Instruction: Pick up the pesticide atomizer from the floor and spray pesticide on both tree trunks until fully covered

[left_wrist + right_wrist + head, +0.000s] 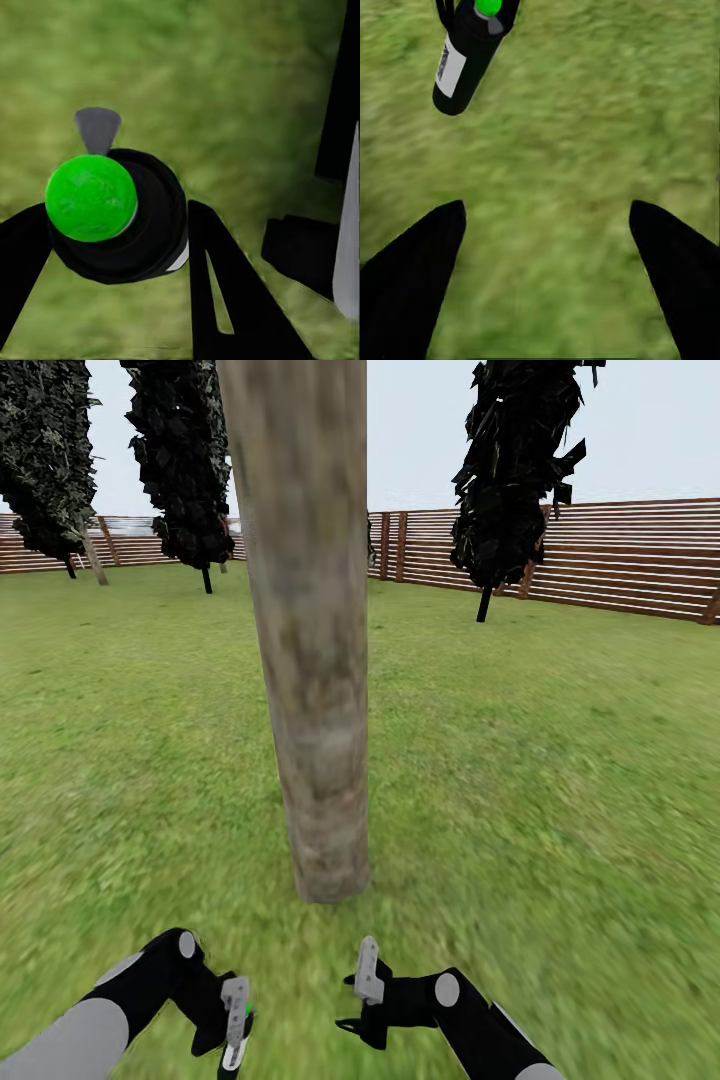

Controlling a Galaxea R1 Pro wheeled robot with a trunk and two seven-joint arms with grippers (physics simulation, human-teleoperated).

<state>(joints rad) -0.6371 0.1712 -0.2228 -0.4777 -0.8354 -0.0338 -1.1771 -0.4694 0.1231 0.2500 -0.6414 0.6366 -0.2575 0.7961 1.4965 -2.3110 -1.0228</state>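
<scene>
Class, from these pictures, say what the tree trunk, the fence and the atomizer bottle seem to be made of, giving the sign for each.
Tree trunk: probably wood under smooth bark, matt, mottled grey-brown and beige.
Fence: seemingly wood, brown horizontal slats on posts, dull finish.
Atomizer bottle, held in the left tool: likely plastic or painted metal; smooth black cylinder, white label, glossy green top. The look leaves it open.

A wide green lawn (560, 760) stretches away under a pale, even sky (650, 430). A brown fence of horizontal wooden slats (620, 560) closes the far side. Three narrow dark columnar trees (515, 470) stand before the fence.
</scene>
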